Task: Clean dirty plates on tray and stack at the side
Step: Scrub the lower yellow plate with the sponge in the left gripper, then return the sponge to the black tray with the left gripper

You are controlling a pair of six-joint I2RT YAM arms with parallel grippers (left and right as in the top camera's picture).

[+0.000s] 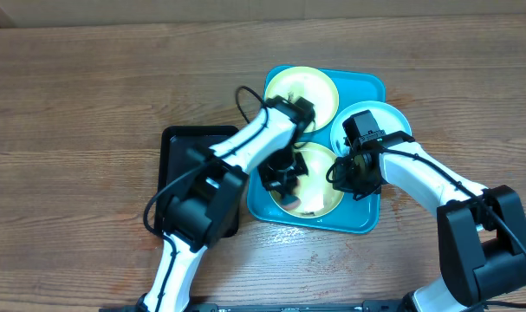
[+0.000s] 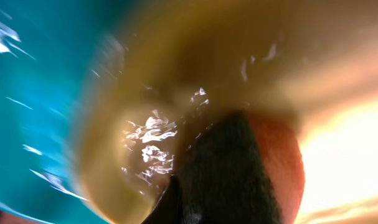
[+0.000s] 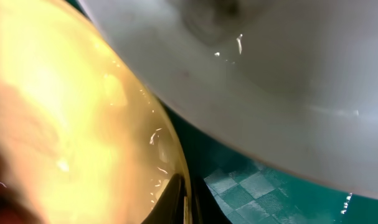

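Plates number three: two pale yellow, one far (image 1: 301, 89) and one near (image 1: 319, 180), lie on the single turquoise tray (image 1: 366, 87), and one blue-white plate (image 1: 392, 120) juts past its right rim. One smaller black tray (image 1: 178, 147) sits to the left on the wooden tabletop (image 1: 89, 104). The left arm stretches over the black tray, the left fingers (image 1: 282, 178) down on the near yellow plate, wiping it with a dark-and-orange sponge (image 2: 238, 174) they hold. The right fingers (image 1: 345, 176) are at that plate's right edge. Both pairs are shut, the left pinching the sponge.
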